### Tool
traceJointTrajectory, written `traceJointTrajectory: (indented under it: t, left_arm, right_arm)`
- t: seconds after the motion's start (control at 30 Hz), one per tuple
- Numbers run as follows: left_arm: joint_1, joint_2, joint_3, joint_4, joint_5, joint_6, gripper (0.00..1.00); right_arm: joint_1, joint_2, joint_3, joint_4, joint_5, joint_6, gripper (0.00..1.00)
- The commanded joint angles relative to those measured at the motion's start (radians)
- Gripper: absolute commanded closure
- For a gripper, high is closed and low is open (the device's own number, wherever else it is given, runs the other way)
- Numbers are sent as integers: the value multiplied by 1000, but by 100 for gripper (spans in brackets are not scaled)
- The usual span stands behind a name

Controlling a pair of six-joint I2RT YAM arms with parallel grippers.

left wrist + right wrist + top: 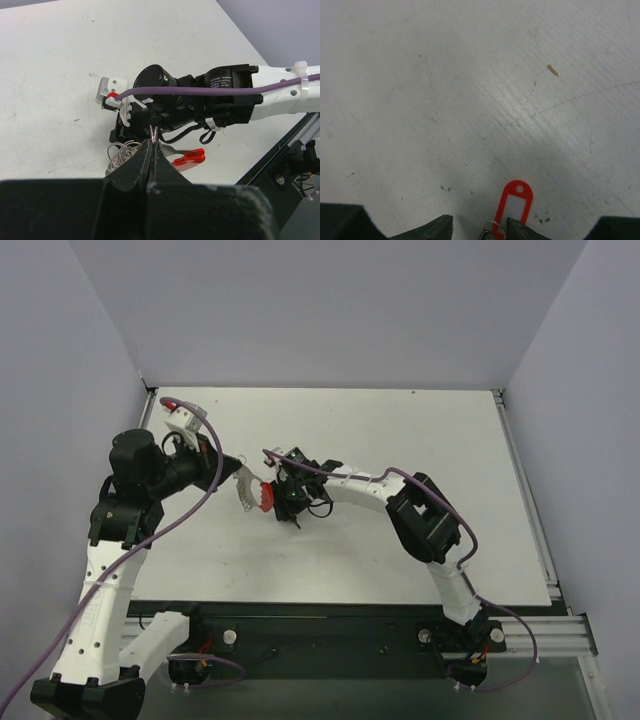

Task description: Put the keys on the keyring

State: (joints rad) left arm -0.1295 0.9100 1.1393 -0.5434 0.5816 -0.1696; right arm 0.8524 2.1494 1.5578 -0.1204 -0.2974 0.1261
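My left gripper [152, 142] is shut on a thin wire strand of the keyring, whose silvery loops [122, 152] bunch just left of its tips. In the top view this gripper [238, 468] sits left of centre, with the silver loops [245, 490] below it. A red plastic key [187, 156] tag with a white label lies just right of the left fingertips. My right gripper [479, 230] stands open low over the table. The red tag [514, 205] lies beside its right finger [520, 231], and a small wire ring [492, 227] sits between the fingers. From above, the right gripper [283, 498] meets the red piece [263, 498].
The right arm's wrist and purple cable [200, 90] cross close in front of the left gripper. The white table [400, 430] is walled on three sides. A black rail [350, 630] with the arm bases runs along the near edge.
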Motion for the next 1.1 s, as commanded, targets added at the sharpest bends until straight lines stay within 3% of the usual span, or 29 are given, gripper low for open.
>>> traceJointTrajectory:
  t: [0.0, 0.1, 0.13, 0.23, 0.9, 0.93, 0.97, 1.07]
  left_arm:
    - [8, 6, 80, -1, -2, 30, 100]
    - [14, 10, 103, -6, 1, 30, 100]
    - [17, 12, 105, -6, 4, 27, 100]
    - [24, 13, 112, 2, 14, 19, 100]
    - [37, -17, 54, 68, 98, -41, 100]
    - [36, -17, 53, 68, 98, -42, 100]
    - [36, -19, 53, 68, 98, -42, 100]
    - [37, -16, 57, 62, 96, -59, 100]
  right_arm:
    - [-7, 18, -1, -41, 12, -6, 61]
    - [-7, 4, -25, -38, 1, -9, 70]
    - [-7, 0, -33, -39, -6, -11, 82]
    - [-7, -22, -59, -33, -8, -8, 100]
    - [-41, -396, -386, 87, -11, 75, 100]
    - [-41, -387, -390, 93, -17, 73, 98]
    - [-41, -376, -384, 93, -22, 72, 72]
    - [-21, -327, -348, 91, -16, 47, 43]
